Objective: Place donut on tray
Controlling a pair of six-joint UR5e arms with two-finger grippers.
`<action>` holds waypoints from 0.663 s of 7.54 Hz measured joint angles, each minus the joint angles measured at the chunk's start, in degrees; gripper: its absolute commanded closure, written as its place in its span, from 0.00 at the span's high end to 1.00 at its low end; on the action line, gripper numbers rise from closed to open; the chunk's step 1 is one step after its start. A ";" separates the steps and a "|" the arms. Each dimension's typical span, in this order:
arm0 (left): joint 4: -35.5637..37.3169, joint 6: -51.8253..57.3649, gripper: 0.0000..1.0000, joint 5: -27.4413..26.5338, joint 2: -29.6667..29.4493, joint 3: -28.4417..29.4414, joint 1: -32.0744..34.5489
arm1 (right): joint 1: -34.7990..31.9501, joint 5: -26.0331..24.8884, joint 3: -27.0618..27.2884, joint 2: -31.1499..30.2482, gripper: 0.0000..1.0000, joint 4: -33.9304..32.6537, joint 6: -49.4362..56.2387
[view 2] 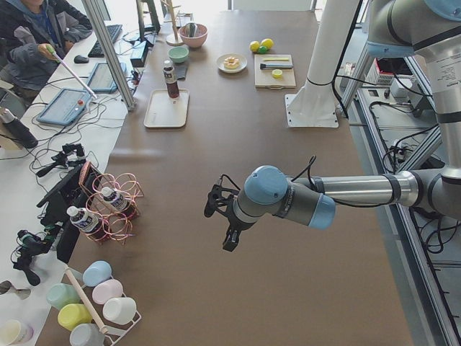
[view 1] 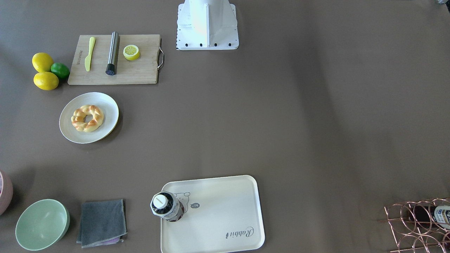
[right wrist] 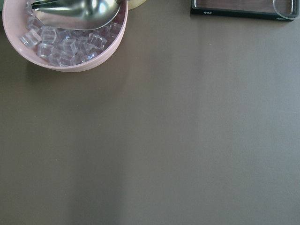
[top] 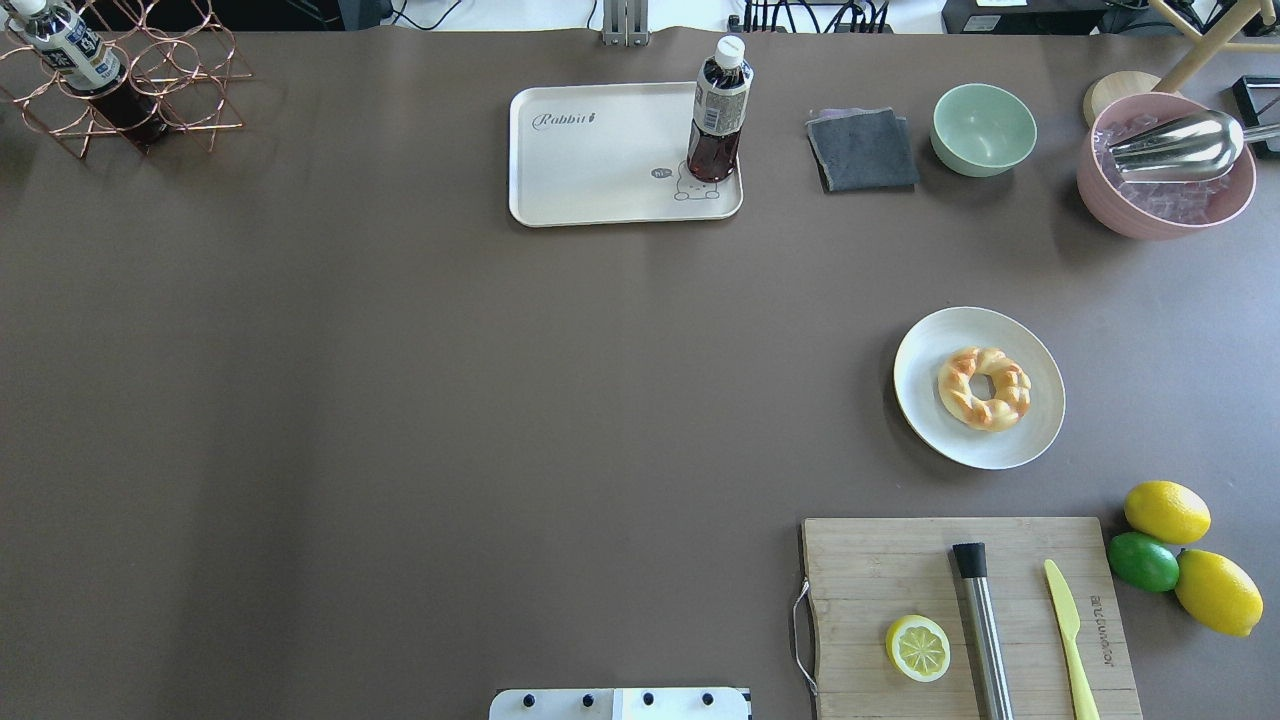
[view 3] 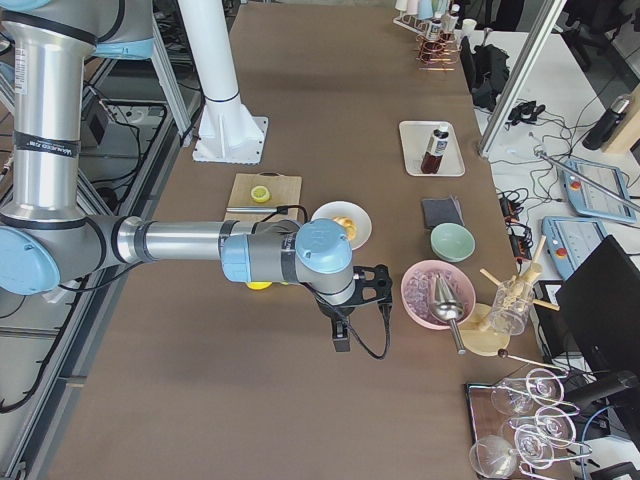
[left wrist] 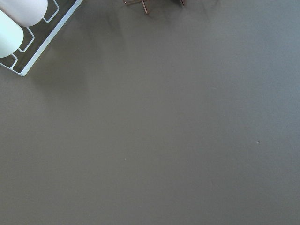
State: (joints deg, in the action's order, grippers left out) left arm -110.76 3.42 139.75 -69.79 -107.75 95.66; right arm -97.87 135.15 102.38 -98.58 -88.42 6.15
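Lower right gripper (view 3: 340, 338) (spread or closed: cannot tell) squarely over braided golden ring donut (top: 984, 388) near right table edge; release on cream rectangular tray (top: 600, 160), clear of dark plastic bottle (top: 716, 125).

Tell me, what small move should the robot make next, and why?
Probably swing the right hand over the twisted golden ring-shaped donut. It lies on the round white plate, on the robot's right side, and that hand hangs above bare brown table, apart from it. The cream-white rectangular tray has bare room beside the dark drink bottle.
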 measured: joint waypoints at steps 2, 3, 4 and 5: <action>-0.03 -0.07 0.98 0.39 0.05 -0.01 -0.03 | -0.04 -0.05 0.15 -0.09 1.00 0.00 -0.04; -0.14 -0.09 0.98 0.66 0.07 -0.05 -0.01 | -0.09 -0.02 0.17 -0.08 1.00 0.00 -0.07; -0.48 -0.09 0.98 0.76 0.08 -0.06 -0.06 | -0.11 0.01 0.19 -0.06 1.00 0.00 -0.08; -0.83 -0.08 0.98 0.83 0.09 0.04 -0.10 | -0.12 0.02 0.19 -0.04 1.00 0.00 -0.08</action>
State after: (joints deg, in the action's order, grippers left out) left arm -111.59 3.34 140.57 -69.70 -107.71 95.56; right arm -97.99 135.17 102.56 -98.62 -88.41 6.07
